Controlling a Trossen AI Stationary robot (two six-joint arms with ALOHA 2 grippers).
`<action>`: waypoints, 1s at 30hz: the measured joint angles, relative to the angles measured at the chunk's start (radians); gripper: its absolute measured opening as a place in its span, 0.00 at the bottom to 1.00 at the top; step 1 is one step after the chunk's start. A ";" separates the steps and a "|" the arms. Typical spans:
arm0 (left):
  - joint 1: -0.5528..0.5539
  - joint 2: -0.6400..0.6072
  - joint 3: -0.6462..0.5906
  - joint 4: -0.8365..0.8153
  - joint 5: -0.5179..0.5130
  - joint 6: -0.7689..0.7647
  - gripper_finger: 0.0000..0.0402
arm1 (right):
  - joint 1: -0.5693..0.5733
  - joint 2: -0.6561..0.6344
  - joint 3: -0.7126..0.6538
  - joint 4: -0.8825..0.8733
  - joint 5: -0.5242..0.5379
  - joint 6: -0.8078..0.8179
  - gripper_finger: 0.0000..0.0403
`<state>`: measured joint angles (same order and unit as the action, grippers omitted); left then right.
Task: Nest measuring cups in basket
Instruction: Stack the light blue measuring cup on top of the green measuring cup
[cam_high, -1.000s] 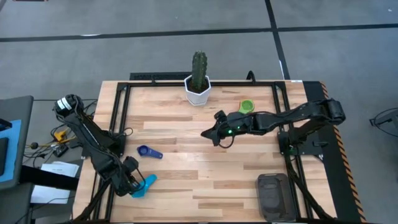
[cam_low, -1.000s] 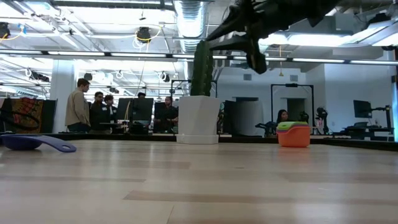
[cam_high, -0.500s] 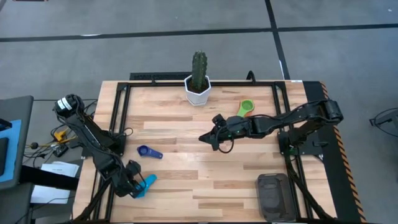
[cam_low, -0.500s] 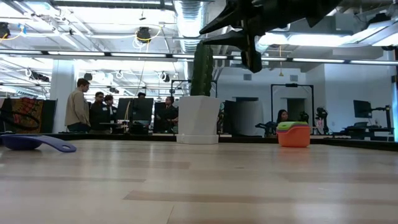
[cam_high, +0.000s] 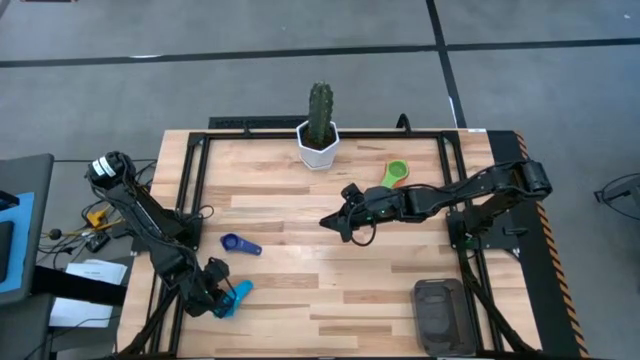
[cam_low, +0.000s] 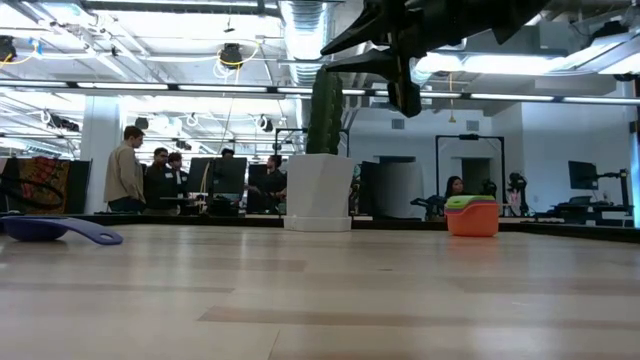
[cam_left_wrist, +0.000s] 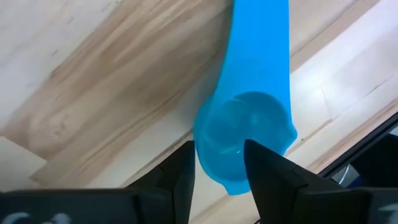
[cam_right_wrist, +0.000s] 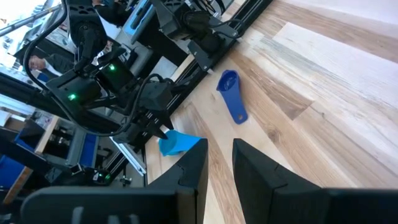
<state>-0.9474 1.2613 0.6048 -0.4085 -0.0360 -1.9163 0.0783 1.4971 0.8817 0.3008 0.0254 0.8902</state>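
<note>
Left gripper (cam_high: 222, 298) sits low at the near left corner of the table (cam_high: 330, 300), its fingers (cam_left_wrist: 177, 180) part open at the bowl of a light blue cup (cam_high: 236, 294). In the left wrist view the left dark finger is at the bowl's left edge and the right one over the bowl itself, and the cup's flat handle runs straight away from them over the wood. The cup appears tilted rather than flat (the right wrist view shows it tipped at the table's edge beside that gripper), though whether it clears the surface cannot be told.

Right gripper (cam_high: 338, 222) hangs above the middle of the table, well clear of the wood, as the low view confirms. Its fingers (cam_right_wrist: 193, 171) stand a little apart with nothing between them.

A dark blue cup (cam_high: 239, 244) lies flat on the table between the two grippers, nearer the left one, its handle pointing toward the table's near right side. A stack of cups (cam_low: 472, 214) stands at the far side, right of the cactus pot (cam_high: 318, 143); the green cup (cam_high: 396, 174) is on top, with red and orange rims showing beneath it in the low view.

The basket (cam_high: 440, 315) rests at the near right corner, apart from every cup. No cup is visible inside it.

People (cam_low: 126, 168) stand in the room beyond the table.
</note>
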 joint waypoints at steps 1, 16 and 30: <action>0.000 0.000 0.000 -0.003 0.000 0.000 0.31 | 0.000 0.000 0.000 0.000 0.000 0.000 0.24; 0.000 0.086 -0.018 0.016 0.005 0.135 0.08 | -0.001 0.000 0.000 -0.001 0.000 0.000 0.24; 0.095 0.088 0.088 -0.065 -0.088 0.764 0.01 | -0.016 0.000 0.000 0.015 -0.164 0.005 0.24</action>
<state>-0.8525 1.3491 0.6924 -0.4730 -0.1240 -1.1523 0.0624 1.4971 0.8814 0.3160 -0.1389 0.8947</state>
